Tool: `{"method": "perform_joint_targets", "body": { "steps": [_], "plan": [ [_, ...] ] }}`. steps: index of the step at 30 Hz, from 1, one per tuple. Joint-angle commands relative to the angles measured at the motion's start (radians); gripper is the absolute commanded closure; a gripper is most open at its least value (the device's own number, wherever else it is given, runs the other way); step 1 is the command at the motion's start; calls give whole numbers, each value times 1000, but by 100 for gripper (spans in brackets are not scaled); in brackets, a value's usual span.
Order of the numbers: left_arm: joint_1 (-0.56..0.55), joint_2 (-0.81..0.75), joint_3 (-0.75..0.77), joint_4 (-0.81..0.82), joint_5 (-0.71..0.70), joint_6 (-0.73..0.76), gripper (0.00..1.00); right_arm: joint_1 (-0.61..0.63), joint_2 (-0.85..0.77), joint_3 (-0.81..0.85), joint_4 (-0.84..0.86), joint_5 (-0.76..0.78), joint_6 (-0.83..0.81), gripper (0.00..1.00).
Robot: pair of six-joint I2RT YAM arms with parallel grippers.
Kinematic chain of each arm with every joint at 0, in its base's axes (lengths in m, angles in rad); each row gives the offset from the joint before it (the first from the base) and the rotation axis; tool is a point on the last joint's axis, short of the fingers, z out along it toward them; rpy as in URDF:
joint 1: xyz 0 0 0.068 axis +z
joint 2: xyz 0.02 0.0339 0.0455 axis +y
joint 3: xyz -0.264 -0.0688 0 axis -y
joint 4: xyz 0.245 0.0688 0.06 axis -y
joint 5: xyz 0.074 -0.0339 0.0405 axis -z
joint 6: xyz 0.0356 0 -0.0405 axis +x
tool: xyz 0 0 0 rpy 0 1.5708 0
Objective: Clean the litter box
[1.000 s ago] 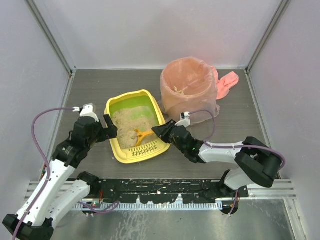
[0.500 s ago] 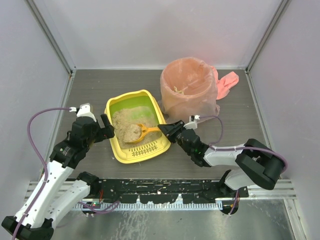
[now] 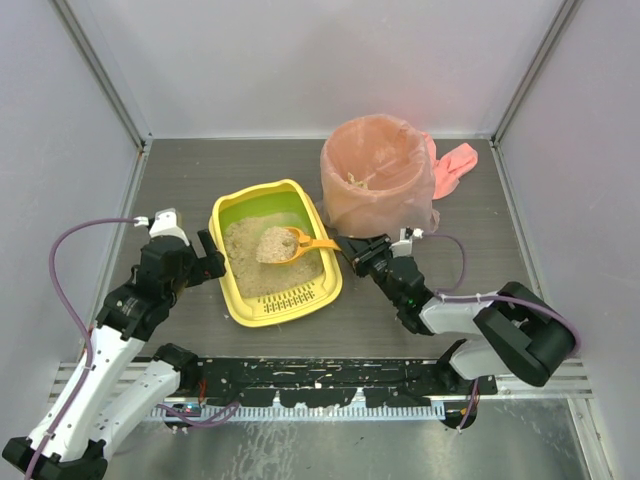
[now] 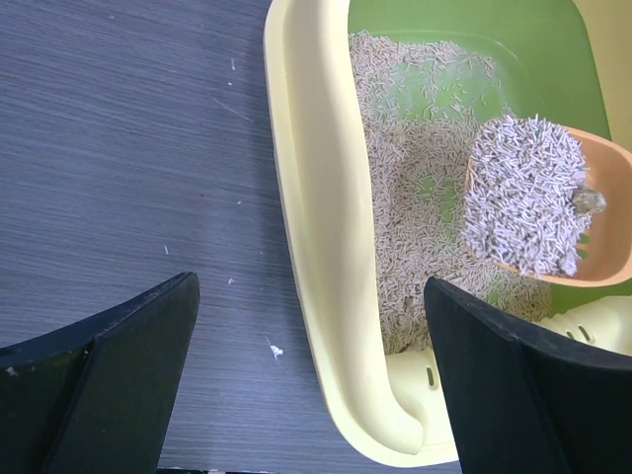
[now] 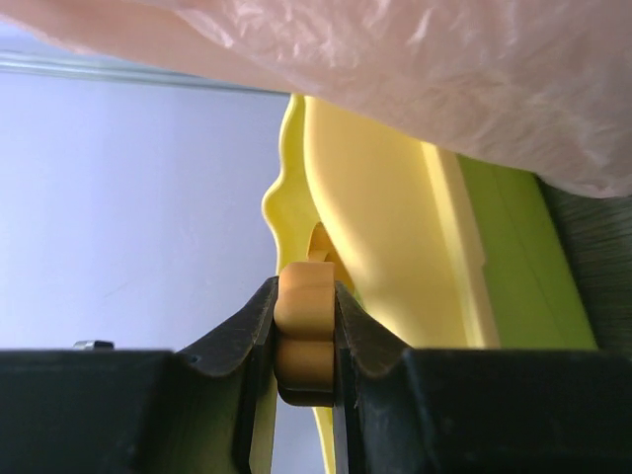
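Since the scoop was down in the litter a second ago, we log a change in the top view. The orange scoop [image 3: 290, 243] is now raised and heaped, over the far half of the litter box [image 3: 262, 207]. The right gripper [image 3: 352, 247] has swung right with it, toward the round bin [image 3: 380, 212]. We judge the dig finished and the carry to the bin begun, with this load not yet dumped. The box sits mid-table, left of the bin, between the arms. The left gripper [image 3: 207, 258] stands released just left of the box, backed off a little.
Count: one box, one scoop, one bin, two grippers.

Left wrist view: both dark fingers [image 4: 109, 385] are spread wide and holding nothing. The box's yellow rim [image 4: 316, 197] runs between them without touching. We count one loaded scoop [image 4: 612, 252], with one small dark clump [image 4: 590, 200] on the pile.

Right wrist view: the fingers [image 5: 237, 336] are clenched on the scoop's handle [image 5: 304, 336]. The box's yellow side [image 5: 395, 227] lies beyond, and the bin's pink bag [image 5: 444, 59] is overhead and close.
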Motion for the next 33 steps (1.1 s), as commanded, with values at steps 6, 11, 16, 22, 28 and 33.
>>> {"method": "perform_joint_targets", "body": {
  "steps": [6, 11, 16, 22, 28, 33],
  "plan": [
    [-2, -7, 51, 17, -13, 1, 2, -58, 111, -8, 383, -126, 159, 99],
    [-2, -19, 51, 11, -29, 6, 2, -77, 127, -10, 421, -151, 163, 99],
    [-3, -32, 48, 6, -31, 3, 2, -48, 96, 60, 321, -195, 96, 99],
    [-2, -30, 52, 4, -24, -3, 2, -87, 81, 34, 294, -202, 107, 99],
    [-2, -24, 59, 3, -26, 0, 2, -116, 108, -9, 358, -187, 149, 99],
    [-2, -33, 53, 14, -39, 9, 2, -70, 132, 61, 352, -234, 105, 99]
  ]
}}
